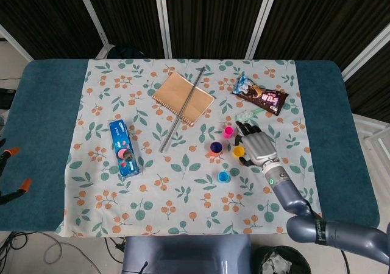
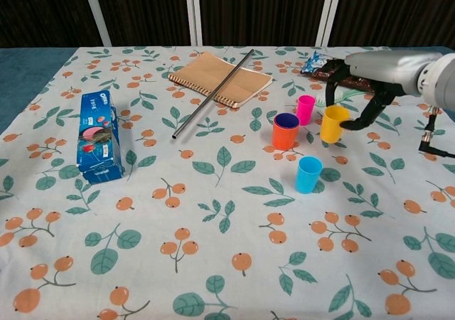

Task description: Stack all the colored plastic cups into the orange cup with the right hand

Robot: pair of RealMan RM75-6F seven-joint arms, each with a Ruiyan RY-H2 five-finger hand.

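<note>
The orange cup (image 2: 285, 134) stands on the cloth right of centre with a purple-rimmed cup nested inside it; it also shows in the head view (image 1: 215, 147). A pink cup (image 2: 306, 109) stands just behind it and a blue cup (image 2: 308, 174) in front of it. My right hand (image 2: 377, 71) grips the yellow cup (image 2: 333, 124) from its right side and holds it slightly above the table, right of the orange cup. From the head camera the hand (image 1: 257, 147) sits against the yellow cup (image 1: 238, 151). My left hand shows only at the left edge of the head view.
A blue cookie box (image 2: 96, 136) lies at the left. A tan notebook (image 2: 220, 78) with a metal rod (image 2: 213, 94) across it lies at the back centre. A dark snack packet (image 2: 348, 70) lies behind my right hand, with a green comb (image 1: 250, 112) near it.
</note>
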